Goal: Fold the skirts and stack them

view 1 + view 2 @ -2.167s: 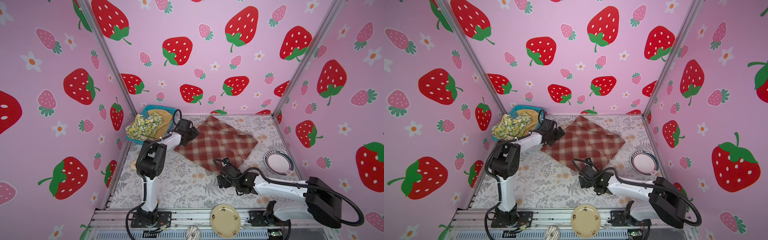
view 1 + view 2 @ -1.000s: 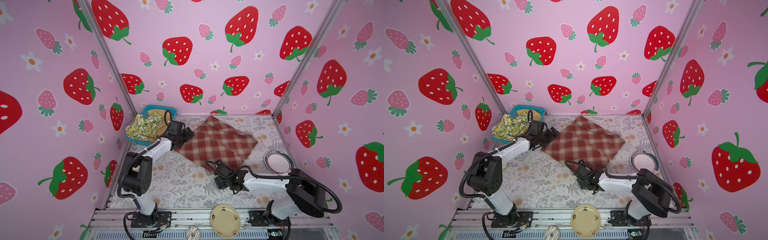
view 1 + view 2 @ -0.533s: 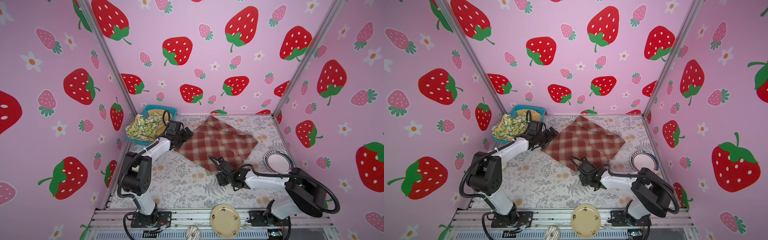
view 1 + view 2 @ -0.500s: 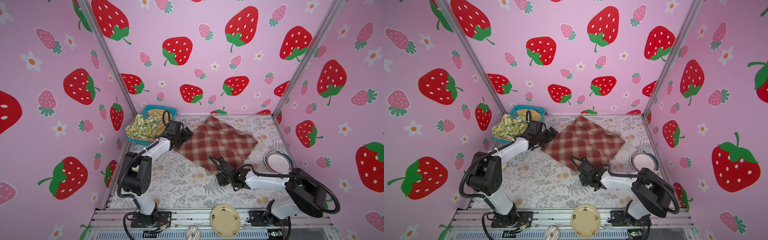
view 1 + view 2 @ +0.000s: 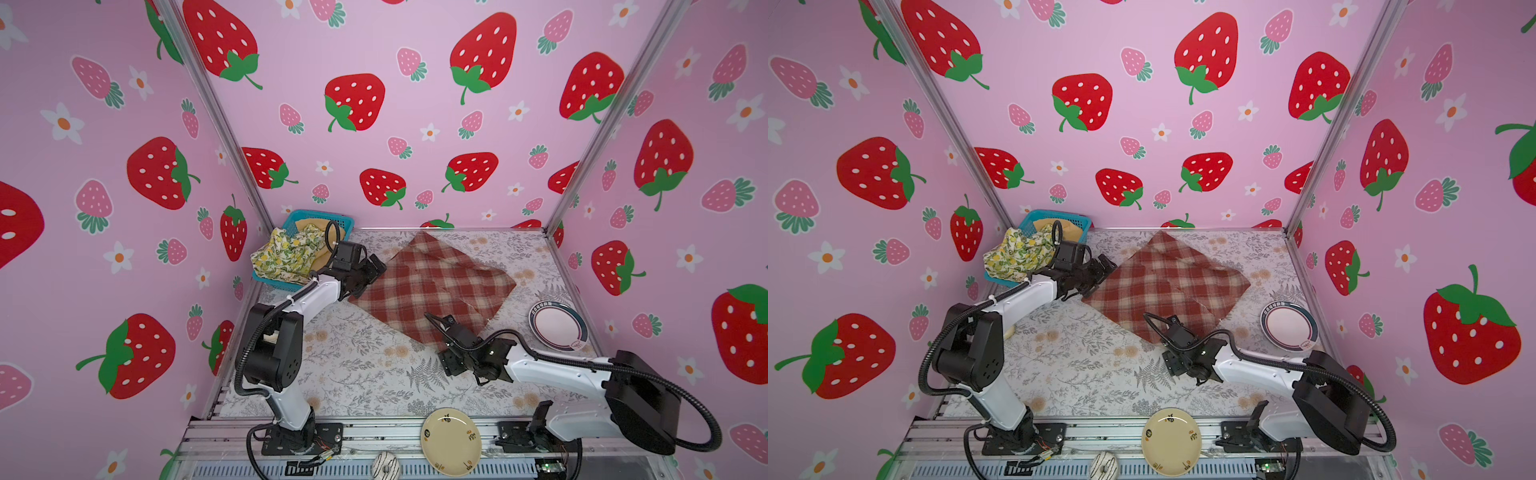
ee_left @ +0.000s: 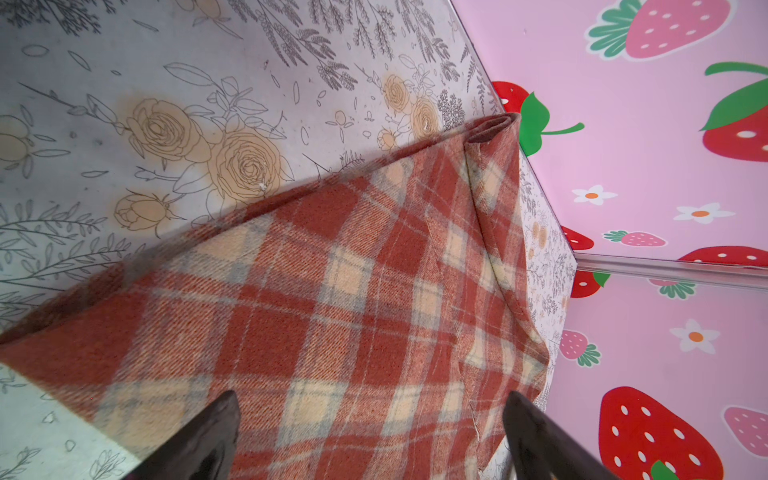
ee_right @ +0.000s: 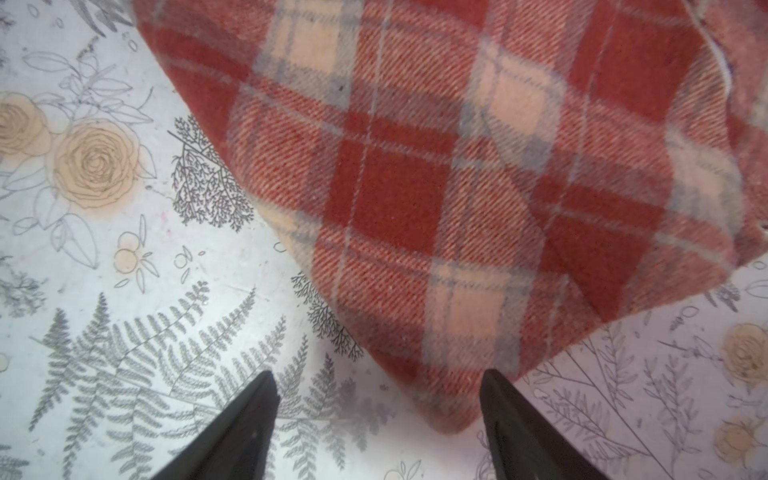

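**Both jaws standing open at corners of the plaid skirt**

The plaid skirt (image 5: 432, 286) (image 5: 1167, 282) is lying spread flat on the table (image 5: 353, 365) (image 5: 1084, 361), toward the middle of the far edge, with one corner pointing at that edge. The left jaws are hovering over the skirt's left corner. In the left wrist view they are standing wide apart above the plaid cloth (image 6: 332, 311) and gripping nothing. The right jaws are sitting low at the skirt's near corner. In the right wrist view they are also standing apart, with the tip of the cloth (image 7: 457, 187) lying between them, unpinched.

At the far left corner of the table, the lemon skirt (image 5: 286, 255) (image 5: 1021, 253) is hanging crumpled over the rim of the blue basket (image 5: 340, 220) (image 5: 1067, 216). The mustard skirt (image 5: 305, 226) (image 5: 1044, 226) is showing inside the basket behind it.
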`<state>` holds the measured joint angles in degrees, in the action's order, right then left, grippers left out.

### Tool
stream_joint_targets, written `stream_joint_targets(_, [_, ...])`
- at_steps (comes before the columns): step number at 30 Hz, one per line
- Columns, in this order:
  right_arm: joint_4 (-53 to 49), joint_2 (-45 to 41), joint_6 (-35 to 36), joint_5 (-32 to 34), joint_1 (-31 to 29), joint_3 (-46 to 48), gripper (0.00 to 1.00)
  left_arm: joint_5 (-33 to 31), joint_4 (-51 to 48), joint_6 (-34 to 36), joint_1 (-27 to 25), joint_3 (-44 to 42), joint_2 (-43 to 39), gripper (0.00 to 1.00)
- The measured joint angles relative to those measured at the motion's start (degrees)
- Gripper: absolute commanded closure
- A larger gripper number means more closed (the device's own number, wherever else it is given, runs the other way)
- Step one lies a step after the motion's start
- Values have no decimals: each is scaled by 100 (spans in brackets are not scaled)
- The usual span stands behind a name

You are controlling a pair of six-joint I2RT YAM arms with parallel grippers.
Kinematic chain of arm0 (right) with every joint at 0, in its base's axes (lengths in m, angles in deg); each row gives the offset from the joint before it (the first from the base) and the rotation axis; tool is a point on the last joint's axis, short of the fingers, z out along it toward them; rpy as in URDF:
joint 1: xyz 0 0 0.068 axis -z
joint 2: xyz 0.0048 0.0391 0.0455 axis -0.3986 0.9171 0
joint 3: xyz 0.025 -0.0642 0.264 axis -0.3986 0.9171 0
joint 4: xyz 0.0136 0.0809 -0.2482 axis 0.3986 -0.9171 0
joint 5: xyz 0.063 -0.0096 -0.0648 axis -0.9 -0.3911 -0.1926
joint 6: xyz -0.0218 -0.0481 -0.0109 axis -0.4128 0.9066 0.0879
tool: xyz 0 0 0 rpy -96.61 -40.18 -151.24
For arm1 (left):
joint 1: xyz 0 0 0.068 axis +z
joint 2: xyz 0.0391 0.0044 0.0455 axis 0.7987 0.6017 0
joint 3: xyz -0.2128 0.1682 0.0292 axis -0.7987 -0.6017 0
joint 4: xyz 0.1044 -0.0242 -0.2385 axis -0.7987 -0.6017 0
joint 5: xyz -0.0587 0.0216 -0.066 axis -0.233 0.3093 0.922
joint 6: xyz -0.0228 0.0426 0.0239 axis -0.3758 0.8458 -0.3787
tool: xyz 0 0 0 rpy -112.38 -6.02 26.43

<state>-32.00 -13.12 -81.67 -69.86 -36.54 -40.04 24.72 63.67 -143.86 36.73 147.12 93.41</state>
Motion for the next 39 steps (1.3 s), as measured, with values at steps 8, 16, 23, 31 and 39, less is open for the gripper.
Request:
stream_joint_targets(8, [63,179,-50,-289,-61,13,21,4,0,-7,4,-4,0,0])
stream_joint_targets(16, [393,638,-90,-201,-15,-7,24,7,7,-9,7,-39,0,0])
stream_joint_targets(23, [527,691,-151,-160,151,-2,43,50,22,-11,59,-79,0,0])
stream_joint_targets(31, [673,684,-168,-33,243,81,75,151,111,-28,92,-79,0,1])
stream_joint_targets(39, [608,503,-94,-378,284,127,90,157,118,-17,96,-79,-13,1])
